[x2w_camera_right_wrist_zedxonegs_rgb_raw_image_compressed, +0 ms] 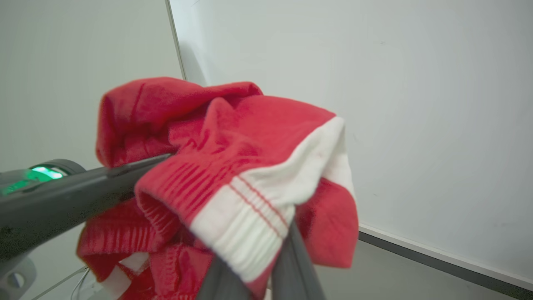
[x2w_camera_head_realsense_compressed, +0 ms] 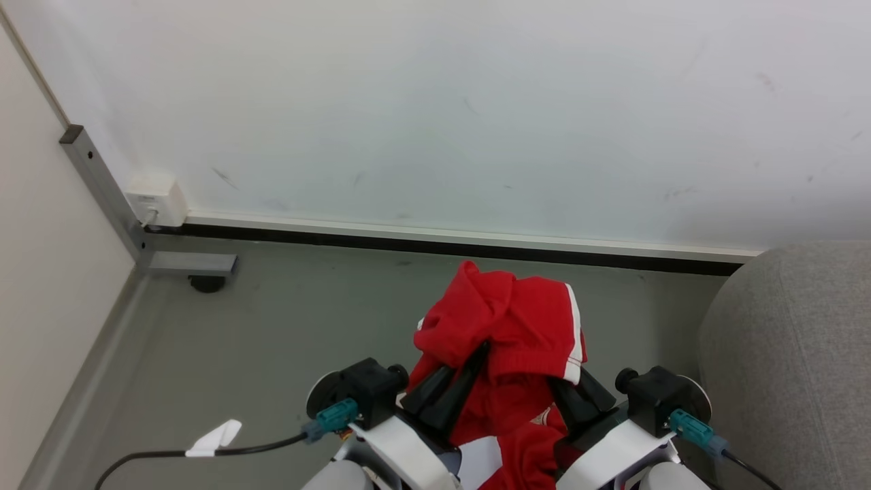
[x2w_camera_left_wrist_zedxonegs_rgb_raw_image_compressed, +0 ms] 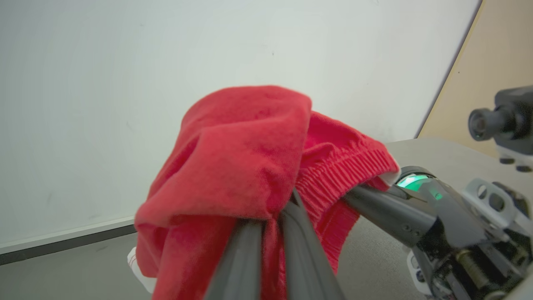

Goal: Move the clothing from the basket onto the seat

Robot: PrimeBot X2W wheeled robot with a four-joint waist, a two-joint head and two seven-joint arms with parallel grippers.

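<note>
Red clothing [x2w_camera_head_realsense_compressed: 507,320] hangs bunched above the grey floor [x2w_camera_head_realsense_compressed: 272,340], with our left gripper [x2w_camera_head_realsense_compressed: 480,354] and right gripper [x2w_camera_head_realsense_compressed: 571,395] both pinched tight on it. We judge the carry to the grey sofa [x2w_camera_head_realsense_compressed: 789,354] at right needs the right arm alone once the left lets go, folds kept high.

No legible text or labels

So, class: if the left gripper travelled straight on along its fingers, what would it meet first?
The clothing that the left gripper holds, draped over its front; beyond that, probably the white wall, though depth is unclear.
</note>
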